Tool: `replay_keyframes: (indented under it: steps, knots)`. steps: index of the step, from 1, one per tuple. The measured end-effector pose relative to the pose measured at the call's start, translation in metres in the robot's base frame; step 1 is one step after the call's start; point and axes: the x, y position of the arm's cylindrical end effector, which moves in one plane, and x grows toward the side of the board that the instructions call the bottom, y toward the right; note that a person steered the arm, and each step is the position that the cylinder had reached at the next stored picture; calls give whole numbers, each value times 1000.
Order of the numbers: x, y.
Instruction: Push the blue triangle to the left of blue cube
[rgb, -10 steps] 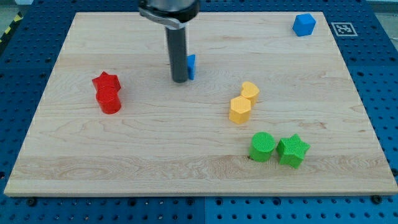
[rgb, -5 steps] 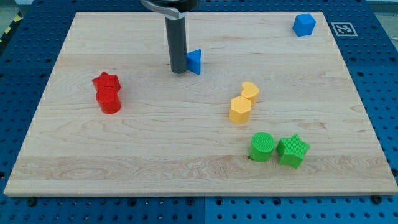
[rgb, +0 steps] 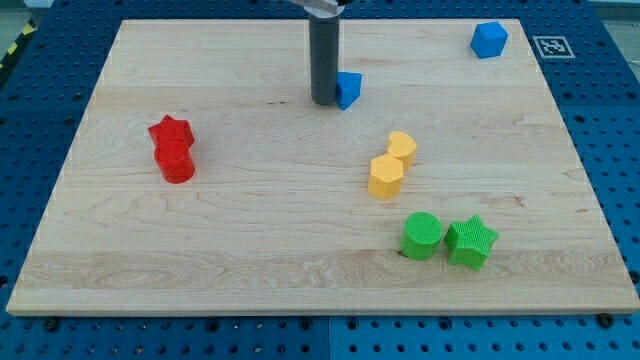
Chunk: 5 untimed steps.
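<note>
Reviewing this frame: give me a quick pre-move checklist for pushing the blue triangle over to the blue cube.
1. My tip sits at the blue triangle's left side, against it: ok.
2. Triangle already left of the blue cube, but far off: not ok.
3. Board between the two free of blocks: ok.
4. Yellow blocks lie below the path: ok.
5. Cube sits near the board's top right corner, so little margin: cannot tell.

A robotics lab or test bench is indicated. A pale wooden board (rgb: 300, 230) is laid on a blue perforated mounting plate (rgb: 40, 110) w/ regular holes. A black-and-white fiducial marker (rgb: 553, 46) is fixed at the far right corner, and yellow-black hazard tape (rgb: 14, 45) is seen at the far left edge.
</note>
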Motion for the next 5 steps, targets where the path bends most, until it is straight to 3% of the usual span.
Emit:
replay_keyframes:
  steps: [5]
  knots:
    - [-26,139]
